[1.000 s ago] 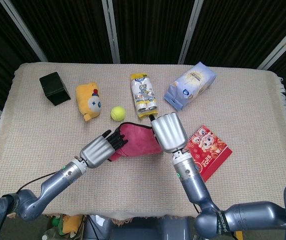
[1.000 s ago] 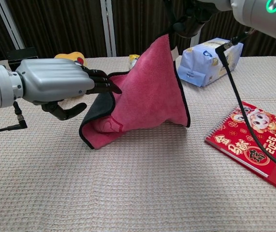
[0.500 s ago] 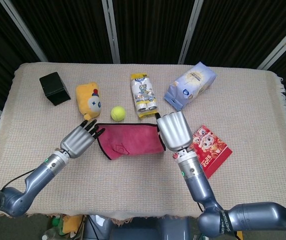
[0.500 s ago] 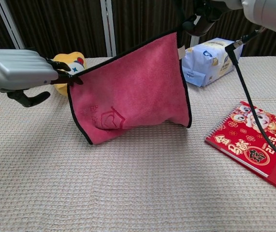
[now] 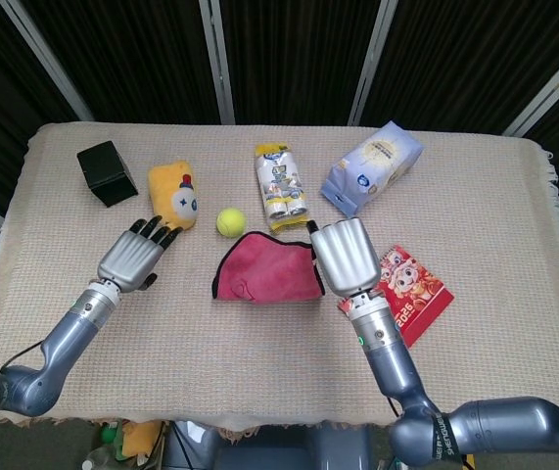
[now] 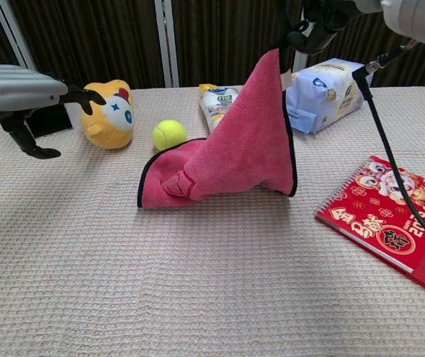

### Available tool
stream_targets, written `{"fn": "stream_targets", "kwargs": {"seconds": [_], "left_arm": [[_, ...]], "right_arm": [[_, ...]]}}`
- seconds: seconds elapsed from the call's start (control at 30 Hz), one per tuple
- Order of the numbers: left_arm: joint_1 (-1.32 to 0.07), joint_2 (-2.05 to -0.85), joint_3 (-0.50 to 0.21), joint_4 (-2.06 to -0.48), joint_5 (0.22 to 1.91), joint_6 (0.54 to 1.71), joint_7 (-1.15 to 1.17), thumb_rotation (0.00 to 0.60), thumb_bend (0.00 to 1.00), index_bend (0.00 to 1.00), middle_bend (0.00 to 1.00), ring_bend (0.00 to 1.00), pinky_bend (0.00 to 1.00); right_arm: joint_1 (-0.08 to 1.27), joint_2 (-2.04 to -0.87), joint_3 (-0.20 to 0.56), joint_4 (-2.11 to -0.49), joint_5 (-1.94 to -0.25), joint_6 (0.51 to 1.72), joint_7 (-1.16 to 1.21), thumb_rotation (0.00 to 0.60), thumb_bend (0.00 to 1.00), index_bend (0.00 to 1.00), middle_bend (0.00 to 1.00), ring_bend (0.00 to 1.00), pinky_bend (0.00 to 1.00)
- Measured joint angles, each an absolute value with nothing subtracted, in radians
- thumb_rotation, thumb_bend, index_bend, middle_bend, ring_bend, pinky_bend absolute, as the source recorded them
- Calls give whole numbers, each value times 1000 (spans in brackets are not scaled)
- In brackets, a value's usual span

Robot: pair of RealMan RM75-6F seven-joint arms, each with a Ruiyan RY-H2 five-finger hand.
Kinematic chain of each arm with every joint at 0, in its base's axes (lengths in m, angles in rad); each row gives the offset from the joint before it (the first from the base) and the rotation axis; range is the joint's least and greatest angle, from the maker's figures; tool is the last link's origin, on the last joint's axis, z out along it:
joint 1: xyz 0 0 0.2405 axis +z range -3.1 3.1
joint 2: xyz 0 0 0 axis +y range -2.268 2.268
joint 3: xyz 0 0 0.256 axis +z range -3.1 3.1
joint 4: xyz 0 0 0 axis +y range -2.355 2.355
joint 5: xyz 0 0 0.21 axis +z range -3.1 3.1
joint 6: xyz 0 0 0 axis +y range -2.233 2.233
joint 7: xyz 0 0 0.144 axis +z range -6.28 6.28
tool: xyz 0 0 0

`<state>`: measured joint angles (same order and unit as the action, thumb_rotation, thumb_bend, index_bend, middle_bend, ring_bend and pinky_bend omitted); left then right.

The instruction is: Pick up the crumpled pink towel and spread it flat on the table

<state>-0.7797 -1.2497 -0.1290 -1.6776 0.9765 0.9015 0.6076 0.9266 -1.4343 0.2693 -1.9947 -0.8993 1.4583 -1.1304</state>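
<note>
We saw the pink towel (image 6: 231, 152) hanging in a peak near the middle of the tabletop (image 5: 259, 343), one corner lifted and its lower edge resting crumpled on the cloth. The right robot hand (image 5: 346, 258) held that raised corner; in the chest view the hand was mostly cut off at the top edge, so we could not make out how its fingers lay. The left robot hand (image 5: 135, 257) hovered well apart from the towel, fingers spread and holding nothing. A tennis ball (image 6: 169, 134) sat just behind the towel, a yellow plush toy (image 6: 109, 113) further left, a red calendar (image 6: 392, 219) to the right.
</note>
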Motion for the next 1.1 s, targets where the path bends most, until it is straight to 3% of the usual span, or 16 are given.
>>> {"fn": "stream_targets", "kwargs": {"seconds": [0.27, 0.5, 0.7, 1.1], "left_arm": [[-742, -1341, -225, -1692, 879, 984, 397, 600, 272, 97, 113, 0, 135], [-769, -1401, -251, -1665, 834, 1020, 418, 600, 272, 147, 117, 0, 135], [-798, -1430, -274, -1643, 789, 1025, 432, 600, 272, 259, 111, 0, 135], [-902, -1482, -326, -1595, 672, 1000, 499, 600, 272, 300, 87, 0, 125]], "right_arm": [[925, -1425, 259, -2019, -922, 1450, -1127, 600, 585, 651, 1000, 1000, 972], [923, -1399, 252, -2064, -966, 1443, -1120, 600, 586, 651, 1000, 1000, 972], [921, -1373, 241, -2115, -1009, 1434, -1123, 600, 591, 651, 1000, 1000, 972], [914, -1355, 222, -2172, -1052, 1420, -1130, 600, 596, 652, 1000, 1000, 972]]}}
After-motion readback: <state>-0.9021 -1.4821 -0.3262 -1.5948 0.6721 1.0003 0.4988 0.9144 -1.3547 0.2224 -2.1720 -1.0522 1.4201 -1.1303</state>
